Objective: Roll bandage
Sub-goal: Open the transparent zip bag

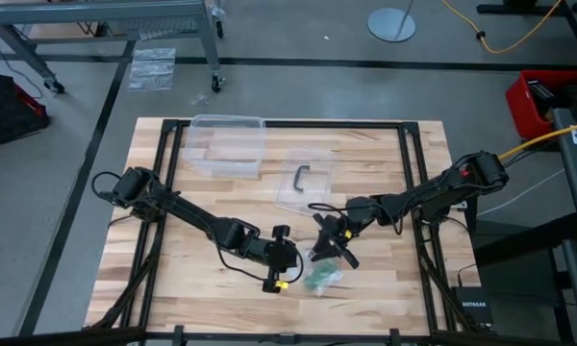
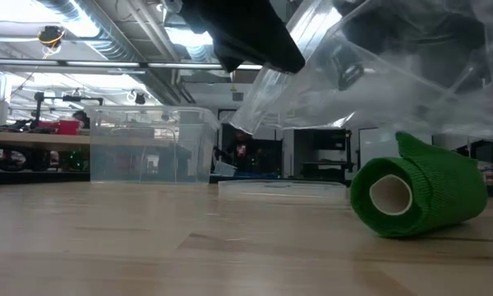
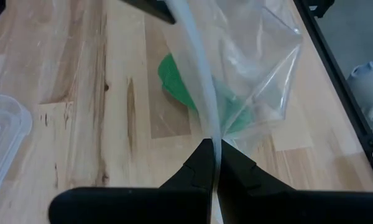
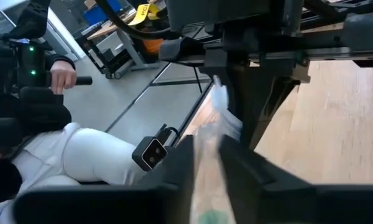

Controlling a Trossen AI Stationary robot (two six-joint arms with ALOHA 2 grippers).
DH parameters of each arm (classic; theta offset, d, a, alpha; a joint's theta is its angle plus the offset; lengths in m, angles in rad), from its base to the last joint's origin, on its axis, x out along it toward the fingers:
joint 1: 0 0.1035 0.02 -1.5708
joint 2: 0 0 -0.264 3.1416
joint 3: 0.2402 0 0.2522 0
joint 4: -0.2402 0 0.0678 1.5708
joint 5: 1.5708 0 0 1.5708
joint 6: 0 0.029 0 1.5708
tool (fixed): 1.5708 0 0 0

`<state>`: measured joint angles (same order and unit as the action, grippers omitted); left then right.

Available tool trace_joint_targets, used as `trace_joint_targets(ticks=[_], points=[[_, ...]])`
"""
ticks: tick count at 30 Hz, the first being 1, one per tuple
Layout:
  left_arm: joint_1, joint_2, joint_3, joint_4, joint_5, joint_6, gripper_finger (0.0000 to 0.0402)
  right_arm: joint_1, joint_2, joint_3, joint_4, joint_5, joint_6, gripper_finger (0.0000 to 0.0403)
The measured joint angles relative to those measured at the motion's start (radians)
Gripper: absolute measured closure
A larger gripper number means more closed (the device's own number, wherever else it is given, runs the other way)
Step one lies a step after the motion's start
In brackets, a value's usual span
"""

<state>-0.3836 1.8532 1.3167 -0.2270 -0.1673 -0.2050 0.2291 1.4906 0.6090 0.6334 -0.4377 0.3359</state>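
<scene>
My left pincer (image 3: 212, 163) is clamped on the clear bag (image 3: 261, 68), my right pincer (image 4: 205, 163) seemingly closing on it too, the soft, light bandage (image 2: 419, 193) beneath—best pinched at its loose end.

My two arms are matte black w/ chunky jointed links & thin black cables looping alongside. The left gripper (image 1: 281, 279) has a small yellow mark near its tip; its fingers (image 3: 196, 171) are black, wedge-shaped. Right arm's got a red spot by its upper joint.
</scene>
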Motion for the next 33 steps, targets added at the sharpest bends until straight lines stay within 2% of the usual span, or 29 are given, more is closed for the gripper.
trace_joint_targets(ticks=[2,4,9,15,21,25,33], points=[[0.0,0.0,0.0,0.0,0.0,0.0,0.0401,0.0,0.0,0.0,0.0,0.0,0.0,0.0376],[0.0,0.0,0.0,0.001,0.0,-0.003,0.0401,0.0,0.0,0.0,0.0,-0.004,0.0,0.0394],[0.0,0.0,0.0,0.003,0.0,-0.057,0.0401,0.0,0.0,0.0,0.0,-0.048,0.0,0.0394],[0.0,0.0,0.0,-0.001,0.0,-0.09,0.0401,-0.011,0.0,0.0,-0.009,-0.054,0.0,0.0397],[-0.001,0.0,0.029,-0.008,-0.001,-0.206,0.0399,-0.07,-0.001,0.0,-0.081,-0.071,-0.01,0.04],[0.0,0.0,0.067,0.0,-0.006,-0.21,0.0375,-0.116,-0.001,0.0,-0.148,-0.07,-0.033,0.0401],[0.0,0.0,0.084,-0.002,-0.062,-0.209,0.0288,-0.125,-0.001,0.0,-0.184,-0.07,-0.082,0.0401]])
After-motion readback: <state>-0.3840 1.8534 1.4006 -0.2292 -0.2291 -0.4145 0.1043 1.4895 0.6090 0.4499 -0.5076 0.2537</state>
